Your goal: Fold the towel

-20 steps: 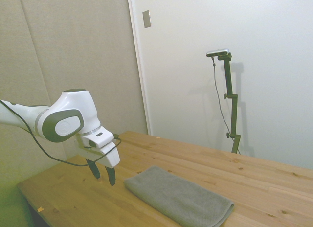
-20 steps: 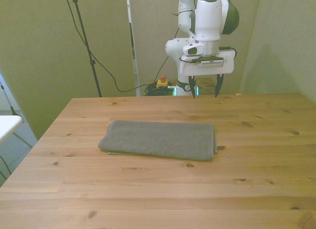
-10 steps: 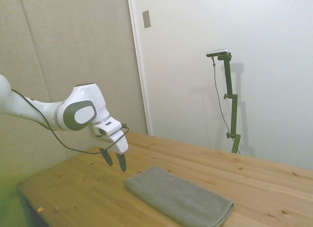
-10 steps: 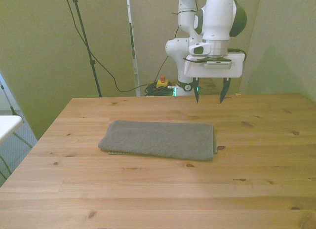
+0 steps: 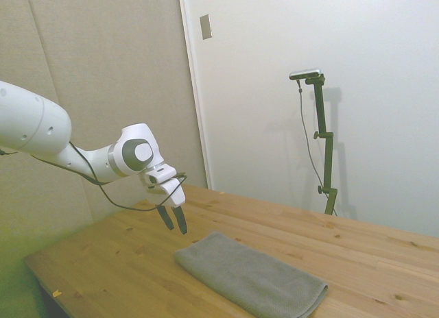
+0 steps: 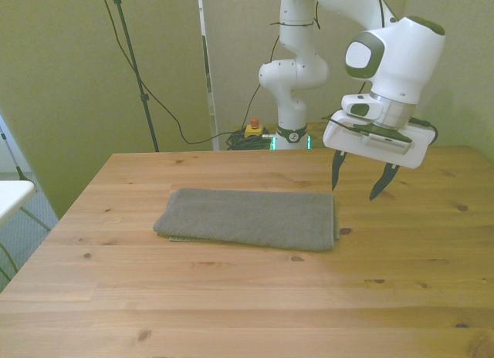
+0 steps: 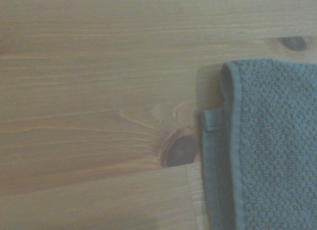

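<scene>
Wooden table [image 6: 231, 296], plank top with dark knots; one knot [image 7: 179, 150] shows close up in the wrist view. Red-and-yellow button box [image 6: 252, 129] behind the far edge, black cable [image 6: 166, 111] trailing to it. Grey wall plate [image 5: 206, 27] in the side view.

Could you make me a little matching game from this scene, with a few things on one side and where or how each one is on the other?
Things:
1. towel
2. gripper
3. table
4. dark knot in the wood

States:
A. open, hanging in the air above the wood, by the towel's end on the front view's right
B. grey, lying flat, already doubled over in layers
C. light wooden planks, bearing the cloth
D. right beside the towel's corner in the wrist view

Pairs: 1-B, 2-A, 3-C, 4-D
</scene>
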Tool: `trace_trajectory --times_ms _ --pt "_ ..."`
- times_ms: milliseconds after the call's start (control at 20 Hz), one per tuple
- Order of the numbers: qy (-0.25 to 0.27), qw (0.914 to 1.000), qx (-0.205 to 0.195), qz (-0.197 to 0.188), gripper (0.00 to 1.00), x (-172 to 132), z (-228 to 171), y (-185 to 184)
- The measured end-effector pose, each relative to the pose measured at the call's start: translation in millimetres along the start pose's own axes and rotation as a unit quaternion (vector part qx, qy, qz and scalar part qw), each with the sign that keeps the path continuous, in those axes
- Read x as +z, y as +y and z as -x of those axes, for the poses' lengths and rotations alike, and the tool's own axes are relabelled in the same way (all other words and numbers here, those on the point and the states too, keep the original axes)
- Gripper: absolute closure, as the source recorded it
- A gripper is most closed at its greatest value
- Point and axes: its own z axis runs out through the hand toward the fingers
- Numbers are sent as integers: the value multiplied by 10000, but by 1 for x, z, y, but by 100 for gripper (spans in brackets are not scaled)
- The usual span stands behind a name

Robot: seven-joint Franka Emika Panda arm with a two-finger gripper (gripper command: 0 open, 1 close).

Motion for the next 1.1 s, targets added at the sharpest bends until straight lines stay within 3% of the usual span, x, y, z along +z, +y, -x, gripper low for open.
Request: trace_trajectory --times_ms 350,550,1100 --pt "133 9994 -64 301 0 24 1 -27" --pt "389 9983 -64 425 0 31 3 -31" --pt "475 9972 -52 568 0 47 1 -30"
